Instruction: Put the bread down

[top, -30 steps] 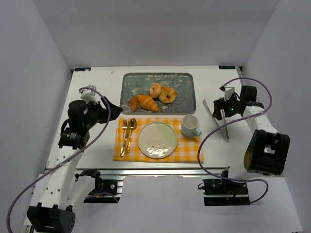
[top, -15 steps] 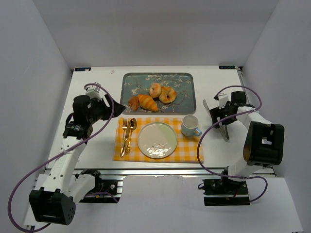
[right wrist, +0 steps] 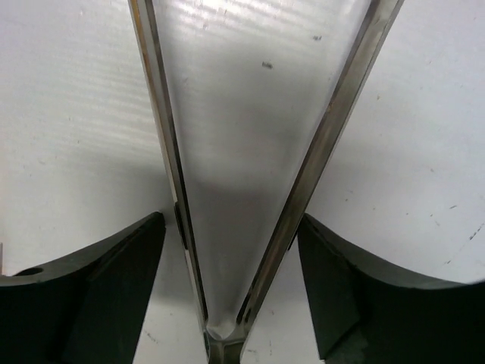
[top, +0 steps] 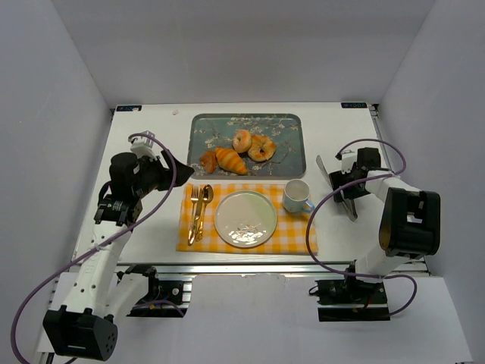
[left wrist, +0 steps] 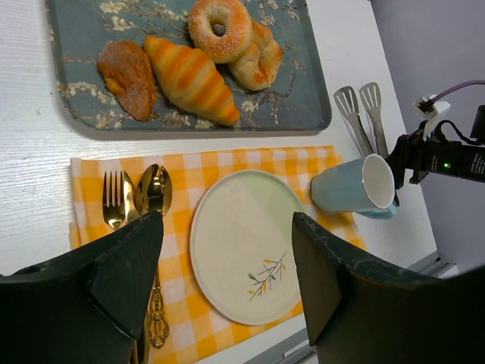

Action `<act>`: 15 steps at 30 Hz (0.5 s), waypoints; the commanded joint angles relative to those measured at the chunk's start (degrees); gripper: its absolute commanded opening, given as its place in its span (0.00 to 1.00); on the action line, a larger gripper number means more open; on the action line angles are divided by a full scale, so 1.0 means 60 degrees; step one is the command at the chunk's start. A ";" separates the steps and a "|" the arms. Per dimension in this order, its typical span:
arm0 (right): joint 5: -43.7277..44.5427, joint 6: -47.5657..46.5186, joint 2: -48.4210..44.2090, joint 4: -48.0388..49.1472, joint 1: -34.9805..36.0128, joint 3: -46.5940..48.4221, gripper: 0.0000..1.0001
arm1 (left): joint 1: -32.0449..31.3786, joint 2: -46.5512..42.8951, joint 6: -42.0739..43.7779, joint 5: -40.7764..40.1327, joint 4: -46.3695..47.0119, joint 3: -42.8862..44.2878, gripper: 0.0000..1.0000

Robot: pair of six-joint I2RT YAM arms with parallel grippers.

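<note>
Entry: bread (left wrist: 191, 80), lying on the floral tray (left wrist: 303, 83), between the dark pastry lump (left wrist: 126, 68) and the donuts (left wrist: 220, 27).
My left gripper (left wrist: 227, 227) hangs above the table by the left edge of the checked cloth (left wrist: 250, 159), fingers apart, holding nothing. My right gripper (right wrist: 227, 227), fingers apart, straddles the hinge end of the metal tongs (right wrist: 250, 114) lying flat on the white table (right wrist: 76, 114), not clamped.

The croissant (left wrist: 191, 80) is crowded on the tray (left wrist: 303, 76): a brown pastry (left wrist: 125, 68) touches its left side and two donuts (left wrist: 221, 29) lie just beside it on the right. Its near side and top are open. The plate (left wrist: 242, 250) is bare; the cup (left wrist: 352, 188) stands just right of it.
</note>
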 commanded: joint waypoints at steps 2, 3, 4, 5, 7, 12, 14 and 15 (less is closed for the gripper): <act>0.0342 0.0362 0.0328 0.0681 0.0071 -0.0210 0.68 | 0.0040 -0.0257 0.0184 -0.0089 -0.0302 -0.0015 0.78; 0.0328 0.0363 0.0343 0.0725 0.0071 -0.0254 0.62 | 0.0040 -0.0301 0.0184 -0.0103 -0.0302 -0.0015 0.78; 0.0269 0.0363 0.0328 0.0812 0.0085 -0.0313 0.57 | 0.0040 -0.0345 0.0169 -0.0104 -0.0317 -0.0044 0.78; 0.0225 0.0319 0.0314 0.0828 0.0071 -0.0342 0.49 | 0.0040 -0.0432 0.0169 -0.0118 -0.0361 -0.0044 0.78; 0.0167 0.0304 0.0255 0.0857 0.0056 -0.0372 0.29 | 0.0040 -0.0521 0.0169 -0.0177 -0.0419 -0.0044 0.78; -0.0460 0.0187 -0.0694 0.0872 0.0041 0.0254 0.02 | 0.0040 -0.0756 0.0227 -0.0323 -0.0683 0.0087 0.78; -0.0944 0.0172 -0.1061 0.0465 0.0056 0.0826 0.03 | 0.0040 -0.0785 0.0257 -0.0338 -0.0829 0.0160 0.78; -0.1281 0.0216 -0.1150 0.0317 0.0100 0.1134 0.04 | 0.0040 -0.0756 0.0300 -0.0352 -0.0859 0.0233 0.78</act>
